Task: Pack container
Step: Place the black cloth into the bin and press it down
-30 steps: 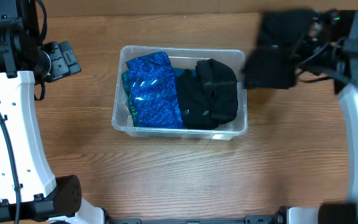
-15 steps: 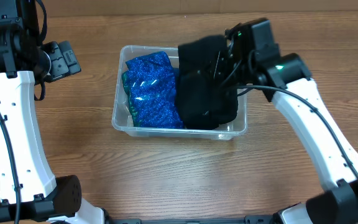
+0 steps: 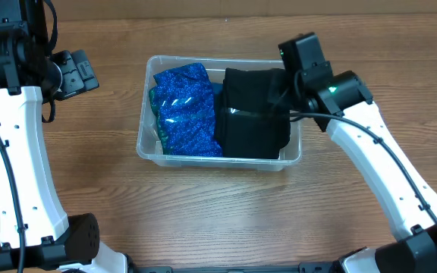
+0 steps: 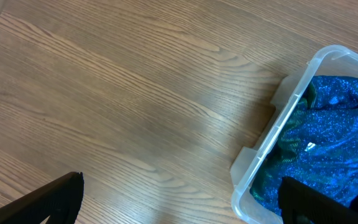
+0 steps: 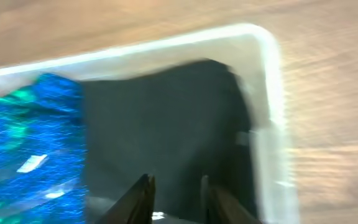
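— Where's the container (image 3: 220,162)?
— Middle of the table (image 3: 203,216). A blue glittery cloth (image 3: 184,110) fills its left half and a black cloth (image 3: 253,117) its right; the two touch.
— The right gripper (image 5: 174,198)?
— Low over the black cloth, near the container's right wall. Its fingers are a narrow gap apart, but the view is too blurred to tell whether they pinch cloth.
— And the left gripper (image 4: 179,206)?
— Farther back, over the wood, well apart from the container, fingers spread wide, released.

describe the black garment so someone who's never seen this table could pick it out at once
On the wooden table sits a clear plastic container. The black garment fills its half nearer the right arm, plain and matte beside the sparkly blue fabric.
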Robot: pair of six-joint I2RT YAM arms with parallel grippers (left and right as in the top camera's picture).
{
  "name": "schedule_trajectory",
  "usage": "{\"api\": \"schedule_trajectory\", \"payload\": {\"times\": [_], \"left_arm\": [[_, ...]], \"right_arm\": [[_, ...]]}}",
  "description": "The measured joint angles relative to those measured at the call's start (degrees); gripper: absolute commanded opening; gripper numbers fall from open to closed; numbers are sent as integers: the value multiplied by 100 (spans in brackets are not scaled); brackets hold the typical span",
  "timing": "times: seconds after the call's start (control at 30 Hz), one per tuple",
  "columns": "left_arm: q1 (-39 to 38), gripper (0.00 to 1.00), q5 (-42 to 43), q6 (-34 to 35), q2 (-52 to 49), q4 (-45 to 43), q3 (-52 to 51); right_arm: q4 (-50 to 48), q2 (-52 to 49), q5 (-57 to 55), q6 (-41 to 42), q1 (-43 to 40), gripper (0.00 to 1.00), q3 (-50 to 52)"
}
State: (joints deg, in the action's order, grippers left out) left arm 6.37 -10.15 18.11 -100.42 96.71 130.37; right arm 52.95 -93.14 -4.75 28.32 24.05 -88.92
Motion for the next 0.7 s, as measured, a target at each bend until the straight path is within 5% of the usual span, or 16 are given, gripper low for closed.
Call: {"api": "schedule_trajectory", "payload": {"times": [0.2,0.47,0.5,0.7], "left_arm": [[0,100,0,-2,0,-2,0],[0,100,0,-2,0,-2,0],[0,100,0,-2,0,0,0],[0,100,0,-2,0,0,0]], "right_arm": [[-177,-1364,291,129,149,11,-103],[109,-1709,621,-400,164,71,-479],[326,-1521,492,-503,166,100,-566],[940,538,175,-1209,164,100,-949]]}}
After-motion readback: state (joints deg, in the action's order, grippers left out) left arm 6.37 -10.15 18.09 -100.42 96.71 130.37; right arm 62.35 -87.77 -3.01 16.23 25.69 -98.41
